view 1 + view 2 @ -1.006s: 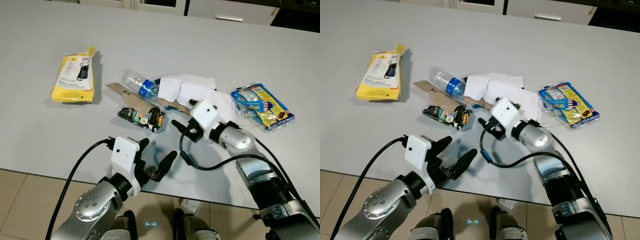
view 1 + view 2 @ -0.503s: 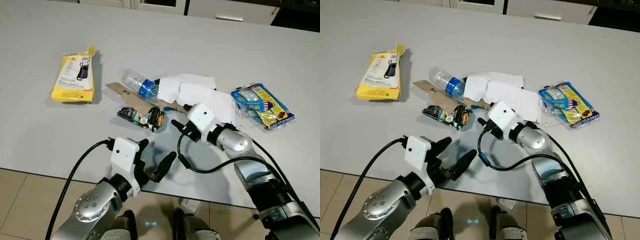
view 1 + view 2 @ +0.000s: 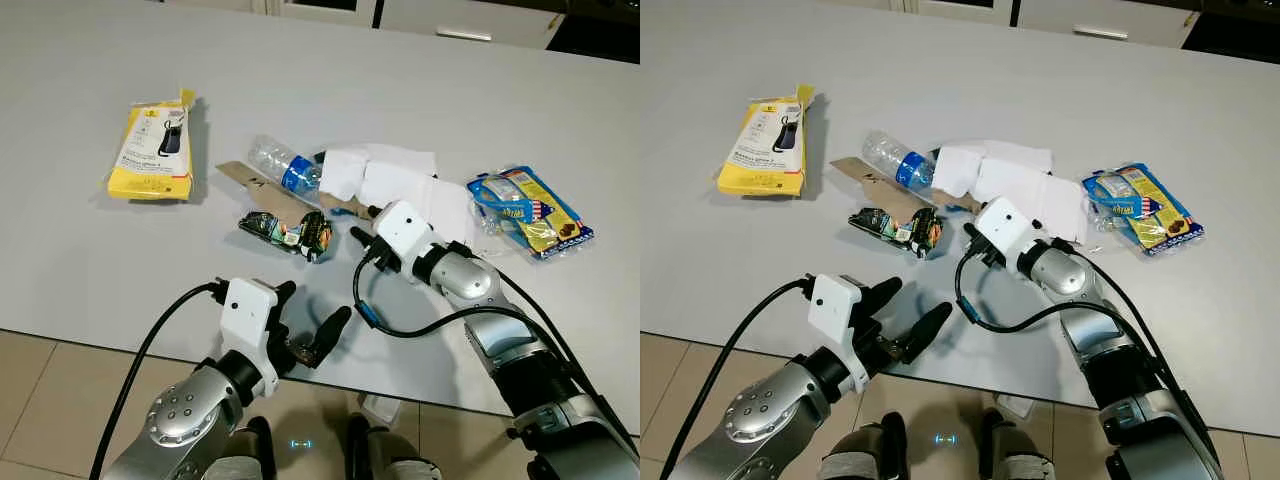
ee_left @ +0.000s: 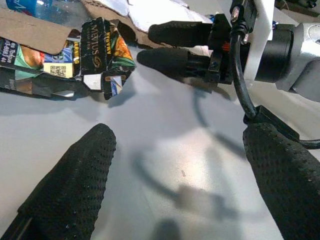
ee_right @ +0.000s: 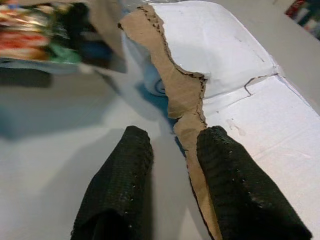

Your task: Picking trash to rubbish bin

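Far left on the grey tabletop (image 3: pixel 80 290): a flat yellow printed package (image 3: pixel 152 153), well apart from the rest. Next along, a crushed clear plastic bottle with a blue label (image 3: pixel 283 168) lying over a strip of brown cardboard (image 3: pixel 240 177), and just in front, a crumpled dark snack wrapper (image 3: pixel 287 230). Below that, hovering by the near table edge, the left gripper (image 3: pixel 306 317), fingers spread wide, nothing between them. Further right, a torn white-faced cardboard sheet (image 3: pixel 395 180), with the right gripper (image 3: pixel 362 235) nosing at its near edge, fingers narrow, nothing clamped yet. Far right, a blue and yellow foil packet (image 3: pixel 527 208).

Progress: barely begun, by the look of it. All of the trash on the table, none lifted, no bin to be seen. Still to do: grip, carry, drop, piece by piece.

From the left wrist: wrapper print close up, and the right gripper's two fingers side by side above the table. From the right wrist: torn brown edge of the sheet running right beside one finger (image 5: pixel 240 190), possibly touching, hard to say.
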You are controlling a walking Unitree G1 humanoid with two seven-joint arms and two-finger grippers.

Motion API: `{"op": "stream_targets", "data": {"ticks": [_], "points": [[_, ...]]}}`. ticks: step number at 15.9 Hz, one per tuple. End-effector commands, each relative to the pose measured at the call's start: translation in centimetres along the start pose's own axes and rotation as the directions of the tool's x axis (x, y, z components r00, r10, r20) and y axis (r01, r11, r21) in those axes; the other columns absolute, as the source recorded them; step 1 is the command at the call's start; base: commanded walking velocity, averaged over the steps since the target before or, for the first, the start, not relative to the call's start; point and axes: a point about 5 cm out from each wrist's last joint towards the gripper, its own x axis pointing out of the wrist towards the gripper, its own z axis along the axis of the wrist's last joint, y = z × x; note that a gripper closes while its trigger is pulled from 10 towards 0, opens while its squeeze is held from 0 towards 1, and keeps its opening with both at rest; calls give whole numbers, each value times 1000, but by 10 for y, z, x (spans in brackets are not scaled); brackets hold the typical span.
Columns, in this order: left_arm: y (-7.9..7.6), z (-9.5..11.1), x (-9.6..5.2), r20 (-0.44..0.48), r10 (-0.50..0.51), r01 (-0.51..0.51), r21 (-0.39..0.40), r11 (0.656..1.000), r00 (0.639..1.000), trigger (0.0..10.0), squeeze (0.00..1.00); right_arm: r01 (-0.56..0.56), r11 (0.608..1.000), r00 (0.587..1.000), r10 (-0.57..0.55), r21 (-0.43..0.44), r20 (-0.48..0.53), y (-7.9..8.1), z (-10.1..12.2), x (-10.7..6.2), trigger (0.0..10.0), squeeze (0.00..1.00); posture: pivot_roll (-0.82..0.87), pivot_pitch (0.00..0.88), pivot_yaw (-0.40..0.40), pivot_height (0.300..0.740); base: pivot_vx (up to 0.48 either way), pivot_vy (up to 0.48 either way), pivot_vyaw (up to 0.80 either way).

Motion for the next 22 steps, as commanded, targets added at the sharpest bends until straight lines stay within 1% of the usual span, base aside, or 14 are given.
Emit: {"op": "stream_targets", "data": {"ticks": [1,2,4,5,7,9,11,13,16,18,21,22], "points": [[-2,0,-1,-1,-10,10,-9,1000,1000,10000,0,6,1000,983,-1,24,-182,6,-41,-13,0,0,-1,285,-21,740,0,0,0],[-2,0,-1,0,-10,10,-9,1000,1000,10000,0,65,998,982,-59,24,-177,-1,-40,-12,0,0,1,285,-19,740,0,0,0],[-1,0,-1,0,-10,10,-9,1000,1000,10000,0,104,994,980,-95,45,-174,-4,-40,-11,0,0,3,284,-17,740,0,0,0],[-1,0,-1,-1,-9,9,-8,1000,1000,10000,0,119,990,980,-105,71,-169,-5,-40,-11,0,0,3,284,-17,740,0,0,0],[0,0,-1,-2,-7,7,-8,1000,1000,10000,0,164,979,980,-148,119,-133,-9,-36,-11,0,0,5,285,-16,740,0,0,0],[0,0,-2,-2,-6,6,-7,1000,1000,10000,0,198,969,977,-183,149,-108,-14,-33,-10,0,0,5,285,-14,740,0,0,0],[0,0,-2,-3,-5,5,-5,1000,1000,10000,0,289,946,957,-280,149,-82,-26,-28,-11,0,0,6,284,-13,740,0,0,0],[1,0,-2,-4,-4,4,-4,1000,1000,10000,0,334,929,943,-327,157,-68,-33,-25,-12,0,0,7,283,-12,740,0,0,0],[3,-1,-1,-6,-1,1,1,1000,1000,10000,0,424,895,905,-426,137,-15,-50,-15,-15,0,0,7,277,-10,740,0,0,0],[3,-1,0,-5,-2,2,2,1000,1000,10000,0,454,881,888,-459,129,10,-55,-11,-17,0,0,5,274,-9,740,0,0,0],[3,-1,1,-4,-2,2,4,1000,1000,10000,0,512,853,851,-520,102,75,-66,2,-18,0,0,2,267,-10,740,0,0,0],[3,-1,1,-2,-1,1,5,1000,1000,10000,0,525,844,840,-534,105,93,-68,6,-19,0,0,2,267,-10,740,0,0,0]]}}
